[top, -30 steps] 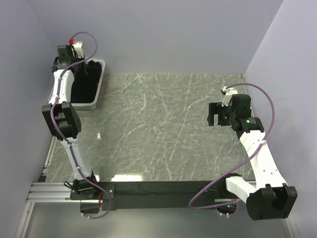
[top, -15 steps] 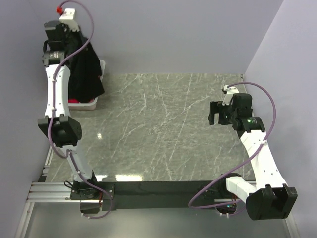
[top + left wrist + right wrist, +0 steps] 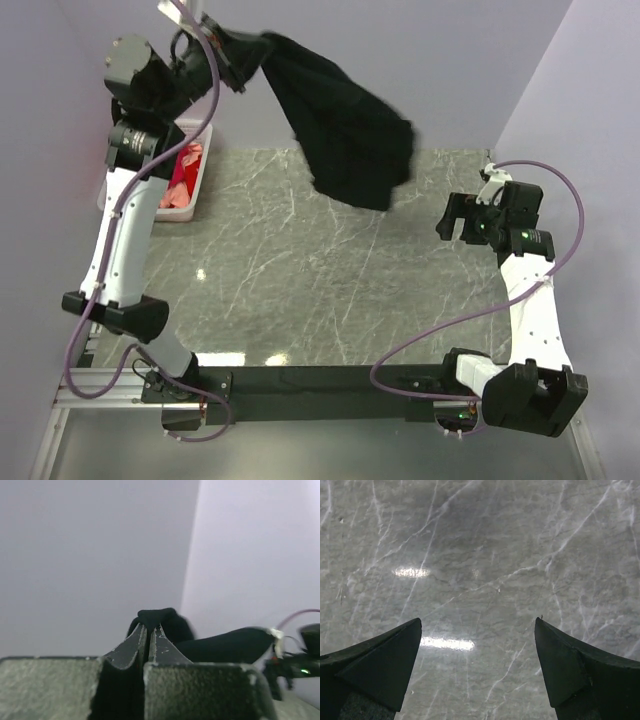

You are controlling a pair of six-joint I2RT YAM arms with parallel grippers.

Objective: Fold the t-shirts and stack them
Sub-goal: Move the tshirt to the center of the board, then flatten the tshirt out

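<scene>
Black t-shirt (image 3: 350, 140); grey, white-veined table (image 3: 300, 280)

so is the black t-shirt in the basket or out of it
Out: the black t-shirt hangs in mid-air from the shut left gripper, clear of the white basket.

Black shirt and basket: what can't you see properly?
- Top view: black t-shirt is blurred and bunched; sleeves indistinguishable.
- Left wrist view: the shut left gripper covers the pinched part.
- Top view: left arm hides part of the basket; red and pink cloth inside cannot be counted.
</scene>
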